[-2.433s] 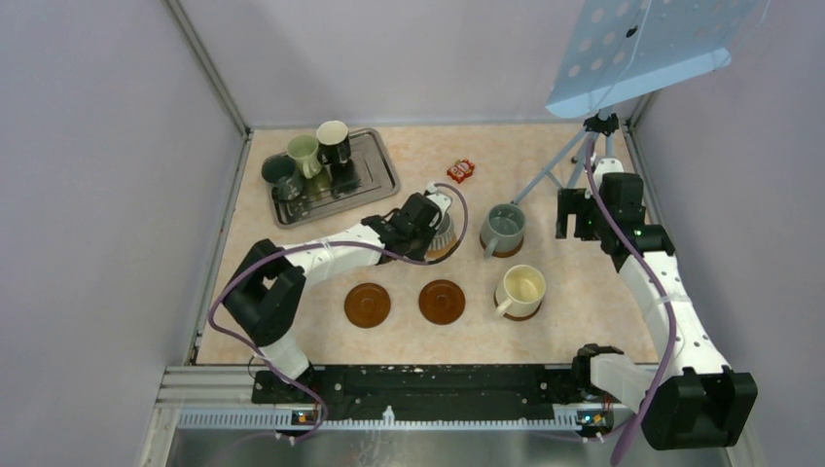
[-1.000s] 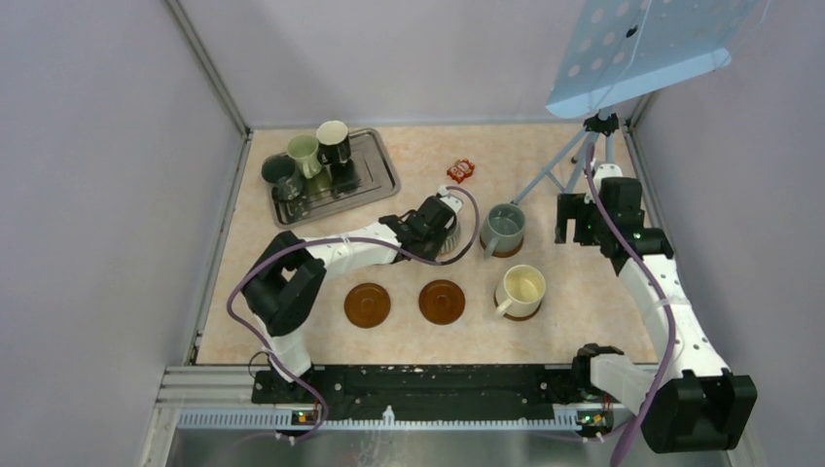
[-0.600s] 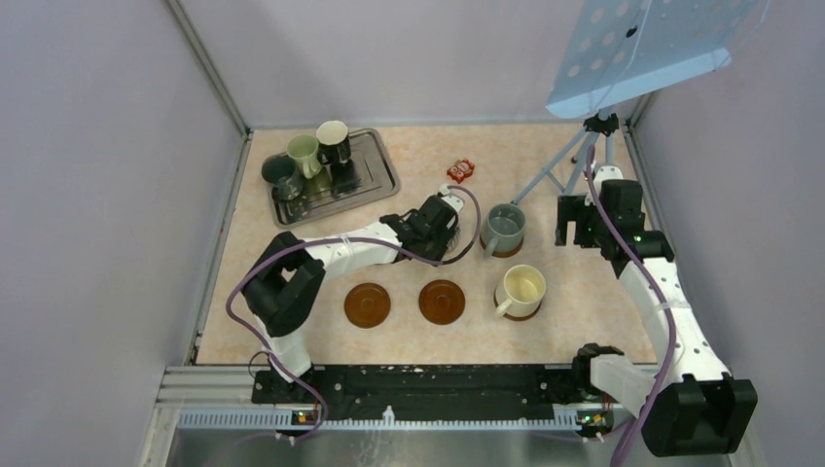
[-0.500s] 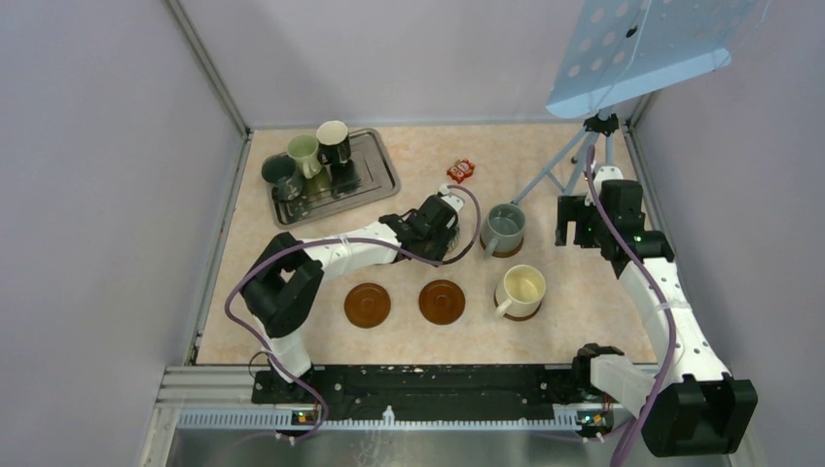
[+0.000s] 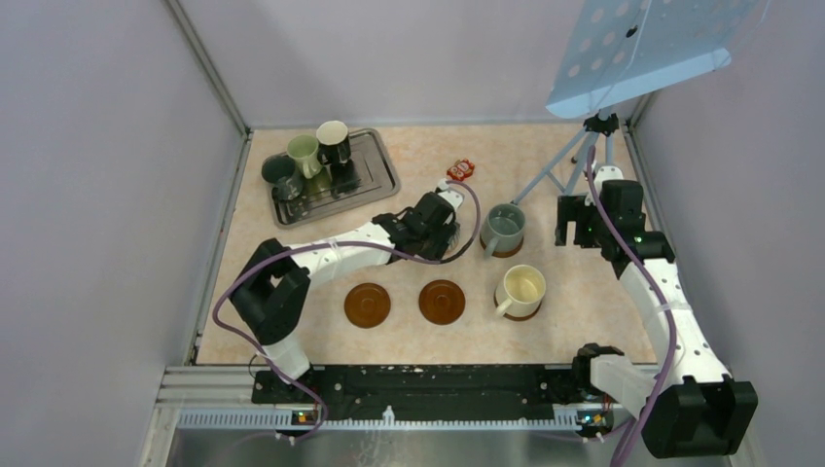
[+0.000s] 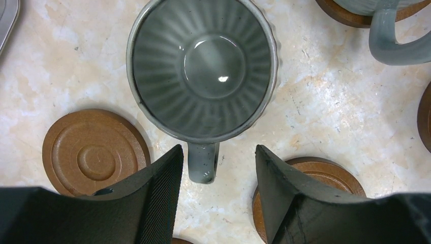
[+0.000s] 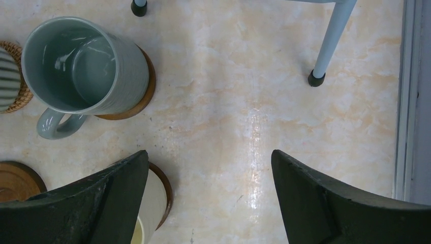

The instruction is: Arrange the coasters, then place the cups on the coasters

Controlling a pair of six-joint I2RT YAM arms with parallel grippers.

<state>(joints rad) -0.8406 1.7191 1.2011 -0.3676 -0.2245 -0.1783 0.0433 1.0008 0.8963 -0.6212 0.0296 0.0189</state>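
- Since a second ago the left arm's elbow has swung toward the tabletop's left edge, and the left gripper (image 5: 440,226) has spread its jaws.
- Top view: the left gripper hangs over the middle of the tabletop (image 5: 409,156). Just right of it the grey-blue mug (image 5: 503,228) stands on a coaster, and so does the cream mug (image 5: 522,288), which is nearer the arms. The left bare coaster (image 5: 368,305) and the right bare coaster (image 5: 442,302) lie toward the near edge. A metal tray (image 5: 372,171) in the far left corner holds the dark grey-green mug (image 5: 285,175), the pale green mug (image 5: 304,153) and the black mug (image 5: 334,141). A red packet (image 5: 460,169) lies near the far edge. The right gripper (image 5: 576,229) hovers close to the right edge.
- Left wrist view: the ribbed grey mug (image 6: 203,66) stands upright. Its handle lies between the parted fingers with a gap on each side, so nothing is gripped.
- Right wrist view: the right jaws stand wide and empty over bare tabletop. At the left border the ribbed grey mug rests on the woven tan coaster (image 7: 23,99), beside the grey-blue mug on its dark coaster (image 7: 141,97).
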